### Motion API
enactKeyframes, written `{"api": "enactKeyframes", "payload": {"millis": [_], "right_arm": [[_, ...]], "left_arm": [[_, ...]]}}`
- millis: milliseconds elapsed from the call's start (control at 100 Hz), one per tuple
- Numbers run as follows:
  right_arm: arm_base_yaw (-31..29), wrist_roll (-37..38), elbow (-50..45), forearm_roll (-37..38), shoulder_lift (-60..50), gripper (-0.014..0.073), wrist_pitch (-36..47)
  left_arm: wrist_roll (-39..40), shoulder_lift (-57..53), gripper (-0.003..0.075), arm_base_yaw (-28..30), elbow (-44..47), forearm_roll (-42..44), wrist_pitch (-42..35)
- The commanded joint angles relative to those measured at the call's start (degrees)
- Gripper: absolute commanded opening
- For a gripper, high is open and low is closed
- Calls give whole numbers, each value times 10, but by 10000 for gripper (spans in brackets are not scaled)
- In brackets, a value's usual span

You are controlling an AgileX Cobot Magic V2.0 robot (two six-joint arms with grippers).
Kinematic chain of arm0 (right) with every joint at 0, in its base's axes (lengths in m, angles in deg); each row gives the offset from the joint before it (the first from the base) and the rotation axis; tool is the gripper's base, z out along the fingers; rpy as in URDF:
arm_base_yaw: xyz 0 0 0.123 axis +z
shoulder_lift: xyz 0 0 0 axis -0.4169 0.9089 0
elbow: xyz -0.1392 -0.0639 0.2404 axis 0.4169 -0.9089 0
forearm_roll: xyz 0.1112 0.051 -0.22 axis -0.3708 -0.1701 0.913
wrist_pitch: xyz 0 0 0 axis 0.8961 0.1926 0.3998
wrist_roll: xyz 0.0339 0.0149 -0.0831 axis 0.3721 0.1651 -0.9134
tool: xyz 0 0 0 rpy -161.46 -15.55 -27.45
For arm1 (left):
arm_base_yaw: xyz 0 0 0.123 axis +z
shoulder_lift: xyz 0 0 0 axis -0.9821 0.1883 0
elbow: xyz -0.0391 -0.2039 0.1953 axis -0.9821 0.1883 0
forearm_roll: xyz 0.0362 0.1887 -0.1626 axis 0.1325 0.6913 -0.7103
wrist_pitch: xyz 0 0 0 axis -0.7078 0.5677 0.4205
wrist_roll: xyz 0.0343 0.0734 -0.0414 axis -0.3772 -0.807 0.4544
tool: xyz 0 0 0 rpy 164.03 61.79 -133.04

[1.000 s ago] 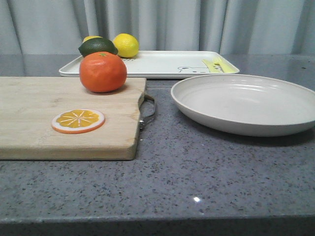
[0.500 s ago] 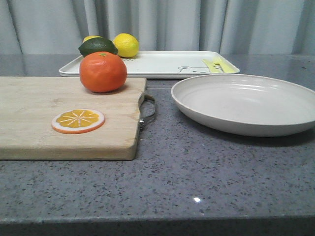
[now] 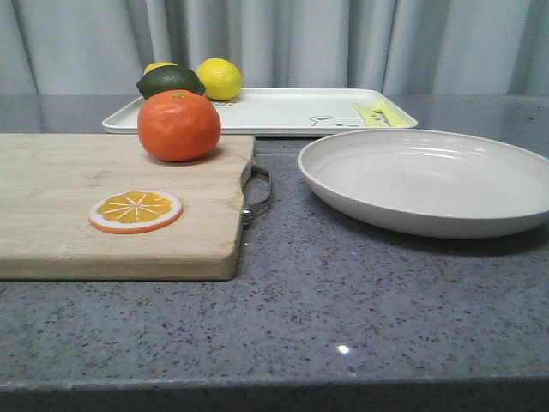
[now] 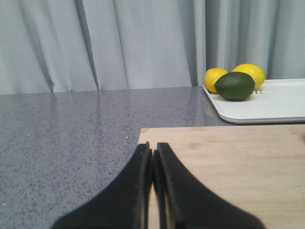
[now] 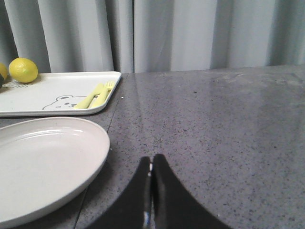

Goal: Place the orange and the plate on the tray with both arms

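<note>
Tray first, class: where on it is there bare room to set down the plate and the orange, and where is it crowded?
The tray is bare across its middle, between the fruit and the printed bear. Its left end is crowded by two lemons and a dark green fruit; small yellow utensils sit at its right end. The plate and orange are both off it.

Orange (image 3: 178,125) on board; plate (image 3: 429,178) beside tray (image 3: 283,112).
</note>
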Motion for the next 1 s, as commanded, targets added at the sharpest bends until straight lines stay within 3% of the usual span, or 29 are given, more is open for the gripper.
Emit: {"api": "enactKeyframes", "payload": {"millis": [0, 660, 820, 990], "right_arm": [[-4, -3, 49, 1, 31, -59, 26], [-3, -7, 210, 9, 314, -59, 29], [-3, -7, 213, 9, 350, -59, 74], [-3, -7, 213, 9, 359, -59, 68]], "left_arm": [[11, 37, -19, 1, -48, -8, -42], [12, 255, -19, 0, -198, -19, -45], [12, 292, -19, 0, -222, -19, -46], [12, 319, -18, 0, -238, -19, -46]]}}
